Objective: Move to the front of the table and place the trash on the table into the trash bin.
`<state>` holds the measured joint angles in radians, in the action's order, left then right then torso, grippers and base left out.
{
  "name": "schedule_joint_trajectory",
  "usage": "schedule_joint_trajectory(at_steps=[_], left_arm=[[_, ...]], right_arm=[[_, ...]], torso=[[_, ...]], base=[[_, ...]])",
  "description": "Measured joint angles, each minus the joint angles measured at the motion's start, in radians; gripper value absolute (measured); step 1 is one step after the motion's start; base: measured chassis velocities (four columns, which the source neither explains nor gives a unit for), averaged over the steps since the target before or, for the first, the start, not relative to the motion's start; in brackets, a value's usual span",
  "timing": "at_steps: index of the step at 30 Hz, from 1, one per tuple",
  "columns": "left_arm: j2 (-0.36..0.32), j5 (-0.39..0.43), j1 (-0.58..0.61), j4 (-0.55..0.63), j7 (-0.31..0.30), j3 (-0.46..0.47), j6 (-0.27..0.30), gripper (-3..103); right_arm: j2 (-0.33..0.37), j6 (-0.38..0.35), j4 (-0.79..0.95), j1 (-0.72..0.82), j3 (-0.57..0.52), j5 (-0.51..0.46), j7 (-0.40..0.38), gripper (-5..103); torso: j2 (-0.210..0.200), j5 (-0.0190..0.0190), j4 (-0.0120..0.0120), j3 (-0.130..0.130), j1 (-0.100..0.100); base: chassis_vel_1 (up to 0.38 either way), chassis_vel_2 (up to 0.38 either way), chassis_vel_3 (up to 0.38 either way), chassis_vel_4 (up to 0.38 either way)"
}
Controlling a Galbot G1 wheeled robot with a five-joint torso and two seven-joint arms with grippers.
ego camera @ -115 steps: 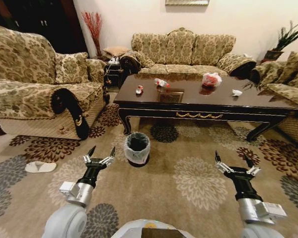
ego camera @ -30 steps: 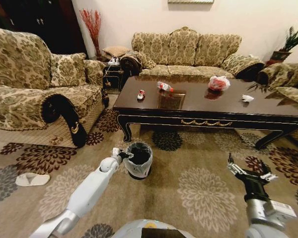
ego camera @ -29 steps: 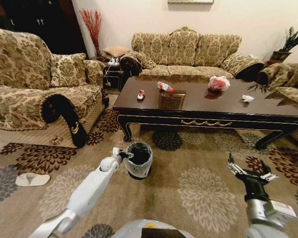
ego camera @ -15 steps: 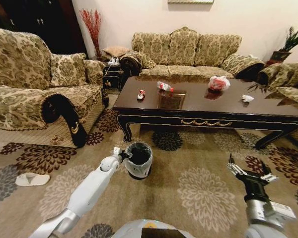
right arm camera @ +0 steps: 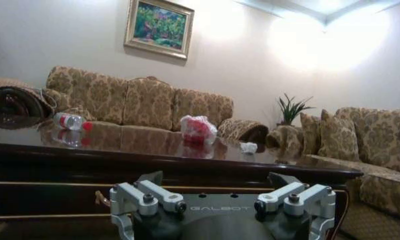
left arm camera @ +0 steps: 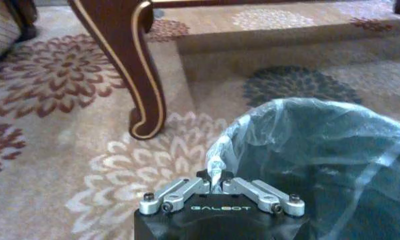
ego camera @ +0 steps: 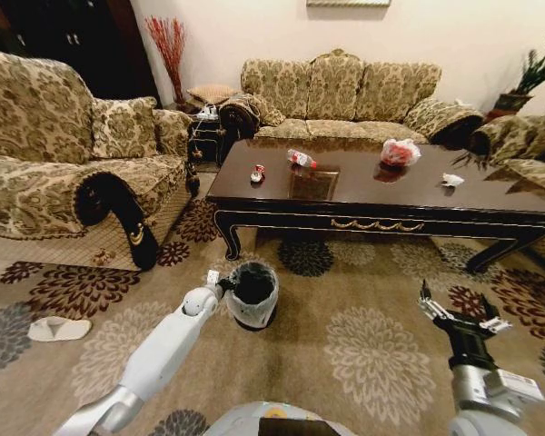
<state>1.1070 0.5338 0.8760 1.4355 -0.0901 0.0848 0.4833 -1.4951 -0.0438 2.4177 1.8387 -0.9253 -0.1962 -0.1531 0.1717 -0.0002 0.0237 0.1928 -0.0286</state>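
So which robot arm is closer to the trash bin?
The left. Its tool is shut on the trash bin's liner at the rim. The right tool hangs open over the carpet, well off to the bin's right.

A beige carpet [ego camera: 363,300] patterned with large brown, grey and cream flowers is spread across the lower half of the frame. A three-seat sofa [ego camera: 336,95] in gold floral fabric is set against the pale wall [ego camera: 254,32] at upper centre, and a matching armchair [ego camera: 64,163] is seen at left. Red branches [ego camera: 166,45] stand in the upper left corner; a potted plant [ego camera: 531,73] is placed at upper right. A framed painting [right arm camera: 158,25] is hung above the sofa. A white slipper [ego camera: 50,328] lies at lower left.
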Motion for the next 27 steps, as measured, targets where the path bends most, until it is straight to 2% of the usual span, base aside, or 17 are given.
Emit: schedule_joint_trajectory(at_steps=[9,11,12,14,16,17,18,19,20,21,24,27], left_arm=[[-0.02,-0.029,0.071,0.1,-0.012,0.061,-0.026,4],[-0.05,-0.024,0.099,0.17,-0.038,0.113,-0.034,4],[-0.086,-0.011,0.135,0.25,-0.053,0.162,-0.035,4],[-0.1,-0.006,0.148,0.28,-0.057,0.178,-0.035,4],[-0.157,0.031,0.213,0.421,-0.097,0.245,-0.035,4],[-0.157,0.031,0.213,0.421,-0.097,0.245,-0.035,4],[-0.184,0.054,0.256,0.498,-0.11,0.279,-0.031,4],[-0.19,0.06,0.266,0.515,-0.111,0.286,-0.03,4],[-0.213,0.085,0.327,0.605,-0.114,0.339,-0.02,4],[-0.213,0.085,0.327,0.605,-0.114,0.339,-0.02,4],[-0.232,0.118,0.428,0.784,-0.15,0.452,0.012,4],[-0.233,0.128,0.451,0.855,-0.174,0.487,0.03,4]], right_arm=[[0.003,-0.001,0.004,-0.007,-0.001,-0.011,-0.003,100],[0.01,-0.014,0.007,-0.013,-0.002,-0.024,-0.005,100],[0.017,-0.025,0.008,-0.019,-0.002,-0.038,-0.004,100],[0.02,-0.029,0.009,-0.02,-0.003,-0.042,-0.003,100],[0.031,-0.041,0.01,-0.032,0.001,-0.064,-0.008,100],[0.031,-0.041,0.01,-0.032,0.001,-0.064,-0.008,100],[0.037,-0.046,0.01,-0.037,0.007,-0.074,-0.019,100],[0.038,-0.048,0.01,-0.039,0.009,-0.077,-0.021,100],[0.043,-0.052,0.01,-0.043,0.012,-0.082,-0.022,100],[0.043,-0.052,0.01,-0.043,0.012,-0.082,-0.022,100],[0.049,-0.046,0.004,-0.048,0.012,-0.084,-0.02,100],[0.052,-0.037,-0.001,-0.051,0.011,-0.087,-0.017,100]], torso=[[0.0,-0.0004,-0.0003,0.0,0.0],[0.0,0.0,0.0,0.0,0.0],[0.0,-0.0003,0.0001,0.0,0.0],[0.0,-0.0003,0.0002,0.0,0.0],[0.0,0.0,0.0004,0.0,0.0],[0.0,0.0,0.0004,0.0,0.0],[0.0,0.0,0.0003,0.0,0.0],[0.0,0.0001,0.0003,0.0,0.0],[0.0,0.0,0.0,0.0,0.0],[0.0,0.0,0.0,0.0,0.0],[0.0,0.0003,0.0005,0.0,0.0],[0.0,0.0004,0.0007,0.0,0.0]], base=[[0.0,0.0,0.0,0.0],[0.0,0.0,0.0,0.0],[0.0,0.0,0.0,0.0],[0.0,0.0,0.0,0.0],[0.0,0.0,0.0,0.0],[0.0,0.0,0.0,0.0],[0.0,0.0,0.0,0.0],[0.0,0.0,0.0,0.0],[0.0,0.0,0.0,0.0],[0.0,0.0,0.0,0.0],[0.0,0.0,0.0,0.0],[0.0,0.0,0.0,0.0]])
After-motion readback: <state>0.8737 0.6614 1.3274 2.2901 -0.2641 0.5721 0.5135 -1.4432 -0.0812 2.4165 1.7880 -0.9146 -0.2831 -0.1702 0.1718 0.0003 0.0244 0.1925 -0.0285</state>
